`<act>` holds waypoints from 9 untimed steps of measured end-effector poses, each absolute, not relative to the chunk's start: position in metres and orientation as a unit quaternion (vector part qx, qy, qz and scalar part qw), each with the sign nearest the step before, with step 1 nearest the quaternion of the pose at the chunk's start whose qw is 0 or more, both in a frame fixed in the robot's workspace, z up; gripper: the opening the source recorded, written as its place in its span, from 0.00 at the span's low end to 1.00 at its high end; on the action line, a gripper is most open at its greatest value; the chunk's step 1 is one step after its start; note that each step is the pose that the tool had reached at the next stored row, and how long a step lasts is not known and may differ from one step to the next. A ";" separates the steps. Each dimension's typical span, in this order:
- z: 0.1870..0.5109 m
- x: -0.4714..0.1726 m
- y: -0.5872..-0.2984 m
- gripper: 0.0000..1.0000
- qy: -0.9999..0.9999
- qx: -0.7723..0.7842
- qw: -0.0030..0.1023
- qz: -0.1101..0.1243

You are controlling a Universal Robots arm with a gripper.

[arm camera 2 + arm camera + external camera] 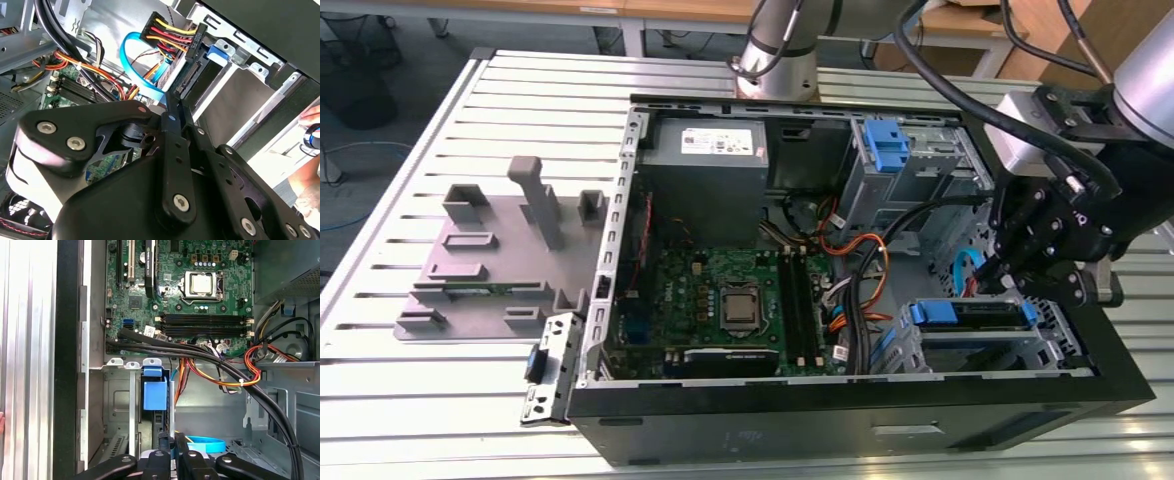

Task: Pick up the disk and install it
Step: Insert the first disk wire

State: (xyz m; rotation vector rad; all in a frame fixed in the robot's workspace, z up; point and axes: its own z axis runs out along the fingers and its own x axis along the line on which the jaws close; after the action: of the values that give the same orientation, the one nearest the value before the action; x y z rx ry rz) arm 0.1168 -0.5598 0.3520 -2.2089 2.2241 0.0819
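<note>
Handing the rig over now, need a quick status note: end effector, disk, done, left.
End effector: low inside the open computer case, right over the drive cage on the exterior view's right; nothing visibly carried.
Disk: in that cage, blue rails showing, level with the cage top.
Done: disk picked and placed in the cage.
Left: confirm it is fully seated; the pictures can't settle that. Power plug hangs just ahead of the end effector; whether it is mated is unclear.
</note>
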 end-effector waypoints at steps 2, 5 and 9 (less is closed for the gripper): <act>0.351 0.117 -0.561 0.16 0.709 -0.704 0.003 0.026; 0.351 0.117 -0.563 0.16 0.709 -0.704 0.003 0.026; 0.350 0.117 -0.563 0.16 0.709 -0.704 0.003 0.026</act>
State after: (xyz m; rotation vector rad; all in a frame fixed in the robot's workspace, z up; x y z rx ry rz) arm 0.1168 -0.5632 0.3501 -2.2088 2.2240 0.0820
